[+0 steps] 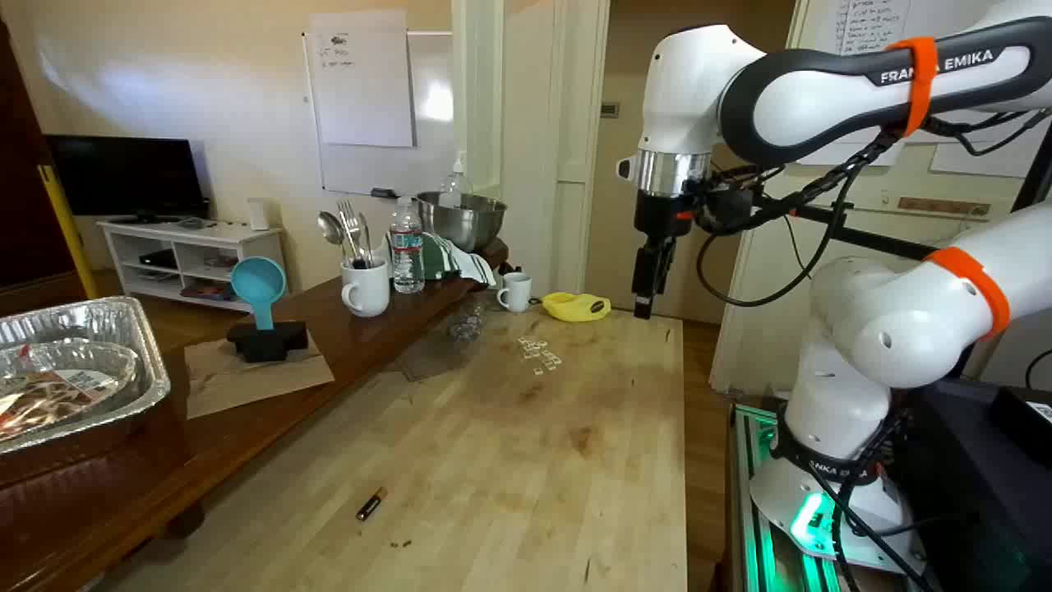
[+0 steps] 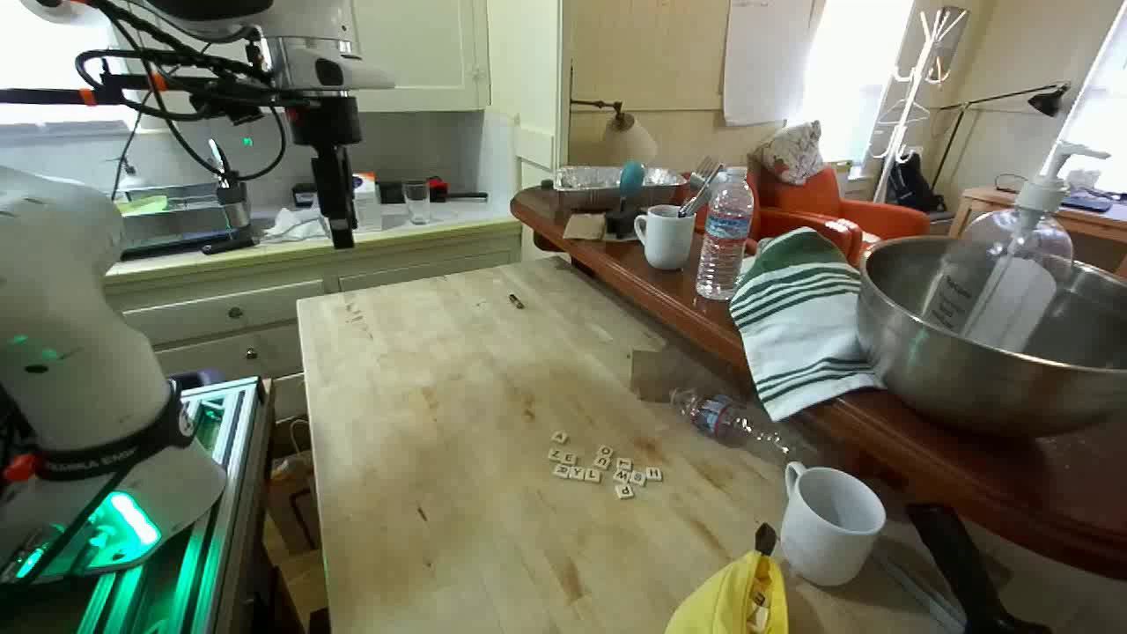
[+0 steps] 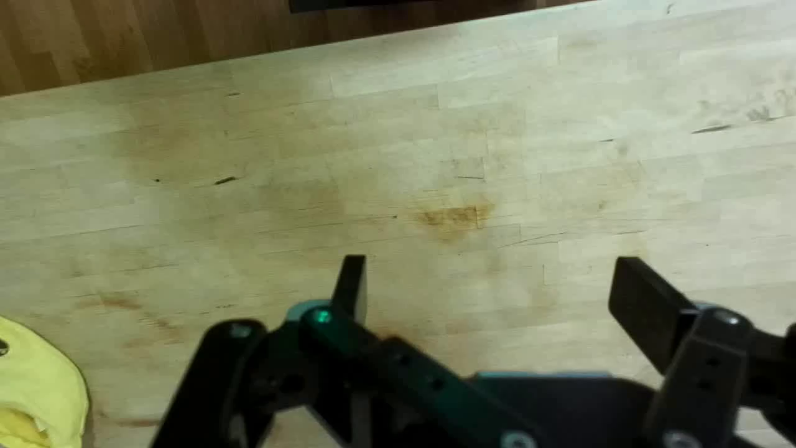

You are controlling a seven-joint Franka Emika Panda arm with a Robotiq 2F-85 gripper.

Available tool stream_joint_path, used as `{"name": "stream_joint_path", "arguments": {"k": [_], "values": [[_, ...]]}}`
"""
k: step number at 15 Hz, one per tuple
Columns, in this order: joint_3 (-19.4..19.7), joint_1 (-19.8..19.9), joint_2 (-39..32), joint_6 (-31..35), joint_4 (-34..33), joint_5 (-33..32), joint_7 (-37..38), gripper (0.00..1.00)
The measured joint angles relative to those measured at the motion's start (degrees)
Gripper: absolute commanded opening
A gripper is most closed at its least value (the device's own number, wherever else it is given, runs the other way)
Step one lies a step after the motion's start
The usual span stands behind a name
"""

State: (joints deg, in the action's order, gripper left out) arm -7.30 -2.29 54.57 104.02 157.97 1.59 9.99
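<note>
Gripper (image 3: 491, 274) hangs well above the pale wooden tabletop (image 3: 373, 155), pointing down; in the wrist view its fingers (image 3: 647, 314) stand spread wide, wood grain showing between them. Yellow banana-shaped pouch (image 3: 37, 386) lies on the tabletop, cut off at lower left of that view. In an exterior view the pouch has a slit with pale pieces inside, dark-tipped end just beside a white mug (image 2: 832, 533). Loose letter tiles (image 2: 592, 476) lie clustered near the pouch, some letters legible. Copper-and-black battery (image 1: 371, 503) on its side, well apart from the tiles. Crumpled-looking water bottle (image 2: 726, 420) lies at the tabletop's edge, by the raised dark wood counter (image 1: 329, 321). On the counter: cutlery mug (image 1: 366, 289), upright water bottle (image 2: 727, 233), green-striped towel (image 2: 797, 326), steel bowl (image 2: 916, 352) with a pump bottle (image 2: 1012, 273) in it. Farther along, blue scoop (image 1: 259, 284) upright in a black base on brown paper (image 1: 255, 386), near a foil tray (image 1: 152, 353).
</note>
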Motion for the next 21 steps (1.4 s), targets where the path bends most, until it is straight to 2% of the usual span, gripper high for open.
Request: {"name": "stream_joint_path", "arguments": {"k": [7, 10, 12, 15, 18, 21], "values": [[0.05, 0.11, -0.04, 0.01, -0.07, -0.19, 0.00, 1.00], [1.65, 1.75, -0.05, 0.66, -0.20, -1.29, -0.45, 1.00], [4.16, 3.12, -0.10, 3.00, -0.22, -2.42, -2.41, 1.00], [9.76, 3.77, -0.84, 9.14, -0.20, -2.74, -9.72, 1.00], [15.76, 2.64, -2.38, 13.92, -0.19, -2.18, -20.03, 1.00], [20.30, 0.40, -4.34, 14.18, -0.15, -1.94, -29.84, 1.00]]}}
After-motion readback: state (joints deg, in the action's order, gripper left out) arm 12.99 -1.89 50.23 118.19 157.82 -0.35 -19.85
